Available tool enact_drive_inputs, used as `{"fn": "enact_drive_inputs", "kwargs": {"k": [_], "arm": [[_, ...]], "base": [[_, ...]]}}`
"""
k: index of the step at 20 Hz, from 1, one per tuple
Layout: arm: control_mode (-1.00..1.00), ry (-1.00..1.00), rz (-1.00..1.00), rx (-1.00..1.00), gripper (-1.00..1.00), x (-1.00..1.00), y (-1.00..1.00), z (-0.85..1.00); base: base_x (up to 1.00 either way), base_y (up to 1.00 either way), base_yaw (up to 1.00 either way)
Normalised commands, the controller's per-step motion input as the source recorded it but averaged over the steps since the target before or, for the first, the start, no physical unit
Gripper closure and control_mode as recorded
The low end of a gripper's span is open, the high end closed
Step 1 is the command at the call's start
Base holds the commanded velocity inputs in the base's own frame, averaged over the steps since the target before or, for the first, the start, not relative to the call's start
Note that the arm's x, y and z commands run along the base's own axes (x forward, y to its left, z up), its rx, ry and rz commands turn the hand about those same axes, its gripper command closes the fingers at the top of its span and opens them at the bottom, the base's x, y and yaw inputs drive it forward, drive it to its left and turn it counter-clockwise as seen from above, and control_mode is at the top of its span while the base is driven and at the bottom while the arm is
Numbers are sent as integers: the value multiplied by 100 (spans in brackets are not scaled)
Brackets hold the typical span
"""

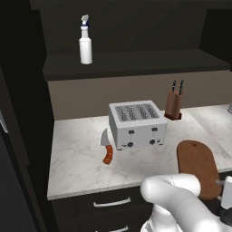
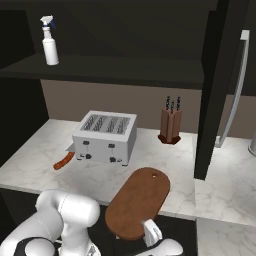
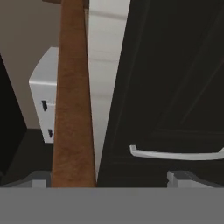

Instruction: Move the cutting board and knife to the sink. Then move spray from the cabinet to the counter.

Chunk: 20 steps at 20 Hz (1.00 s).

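Hand view has my gripper [image 3: 109, 177] spread wide, the cutting board [image 3: 73, 109] edge-on by the 9 o'clock finger, overhanging the counter [image 2: 30, 165]. Stiff, thin, probably light wood, so I'd pinch that overhanging rim. The knife [image 1: 107, 149] sits beside the toaster [image 1: 137, 124], at its 8 o'clock.

There are no words, numbers, brands or signs to read anywhere. The spray [image 1: 85, 43] bottle is plain white with no label. The toaster [image 1: 137, 124] front has only small dark knobs and slots, no letters. The cutting board [image 2: 138, 202] is bare wood.
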Motion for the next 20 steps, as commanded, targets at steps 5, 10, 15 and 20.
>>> {"fn": "enact_drive_inputs", "kwargs": {"k": [5,10,15,20], "arm": [[-100,0,3,0,-100,6,14,0],[-100,0,3,0,-100,8,16,0],[-100,0,1,0,100,15,16,0],[-100,0,1,0,100,15,6,3]], "base": [[0,0,0],[0,0,0],[0,0,0],[0,0,0]]}}
